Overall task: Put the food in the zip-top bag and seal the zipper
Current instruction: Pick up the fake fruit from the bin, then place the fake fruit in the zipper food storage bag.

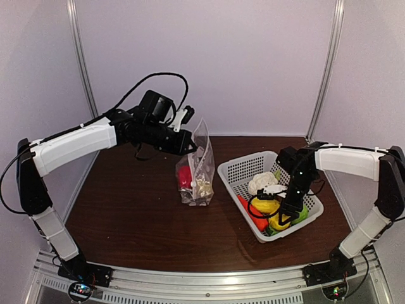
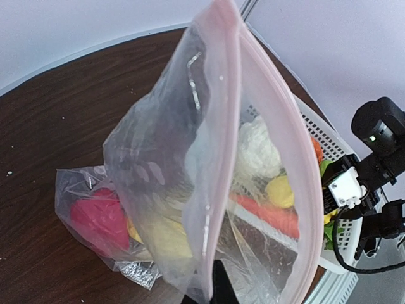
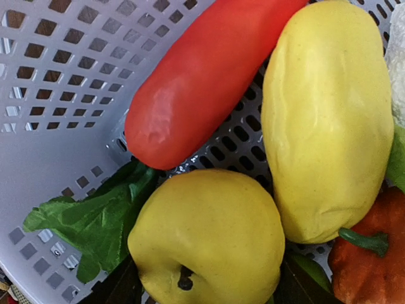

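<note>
The zip-top bag (image 1: 197, 166) stands at the table's middle, hung by its top edge from my left gripper (image 1: 190, 142), which is shut on it. In the left wrist view the bag (image 2: 171, 164) gapes open and its pinkish zipper (image 2: 221, 126) runs along the mouth. A red pepper (image 2: 95, 218) and a yellow piece (image 2: 164, 234) lie inside. My right gripper (image 1: 285, 215) is down in the basket. Its fingers press both sides of a yellow-green apple (image 3: 209, 244). Beside the apple lie a carrot (image 3: 202, 82), a lemon (image 3: 326, 120) and a pumpkin (image 3: 373, 259). The cauliflower (image 1: 262, 182) lies further back.
The white perforated basket (image 1: 240, 168) sits right of the bag, angled towards the table's right edge. Green leaves (image 3: 95, 221) lie on its floor. White walls enclose the table on the back and both sides.
</note>
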`<state>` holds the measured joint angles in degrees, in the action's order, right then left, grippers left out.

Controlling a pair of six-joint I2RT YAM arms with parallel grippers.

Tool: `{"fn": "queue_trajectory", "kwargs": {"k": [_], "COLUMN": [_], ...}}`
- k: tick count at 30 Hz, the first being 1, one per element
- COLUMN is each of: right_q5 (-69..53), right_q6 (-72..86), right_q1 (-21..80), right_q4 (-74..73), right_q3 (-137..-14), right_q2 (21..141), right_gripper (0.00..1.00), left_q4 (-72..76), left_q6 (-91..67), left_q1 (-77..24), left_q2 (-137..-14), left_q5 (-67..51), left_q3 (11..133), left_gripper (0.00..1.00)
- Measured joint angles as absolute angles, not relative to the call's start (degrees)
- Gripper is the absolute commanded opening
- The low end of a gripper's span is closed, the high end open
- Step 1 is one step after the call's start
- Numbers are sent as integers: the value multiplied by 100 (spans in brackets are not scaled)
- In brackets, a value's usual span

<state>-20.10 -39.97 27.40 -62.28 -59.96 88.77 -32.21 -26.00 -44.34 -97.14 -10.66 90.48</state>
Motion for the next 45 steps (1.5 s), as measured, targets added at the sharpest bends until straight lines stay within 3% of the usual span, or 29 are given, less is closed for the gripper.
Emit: {"fn": "queue_trajectory", "kwargs": {"k": [10,19,23,34,45], "right_q5": [-1881,-3155,-3780,-4934,-5203], "right_q6": [-3992,-3806,-3225,-1343,-917], "right_q1": [2740,2746,2805,3216,3437], "right_q4": [-6681,-6751,-6047,-3610,-3387], "right_q3": [-7111,-8696,-9411,-9929,-9944], "right_q2": [8097,8281,8525,9131,9843], "right_gripper": [42,42,45,46,46], "left_q4": [-3173,-3092,-3024,-2871,-2932], "left_q6": [-2602,-2657,-2694,-2880,-2950], "left_q1": [-4434,-4436,-4436,-4473,-4475], "left_q2": [-9776,-9988,-10064,-10154,-10121], "left_q5": [-1219,-1525,-1612,-1756,-1763], "left_q3": [9037,9039,9043,9067,9139], "left_gripper": [0,0,0,0,0]}}
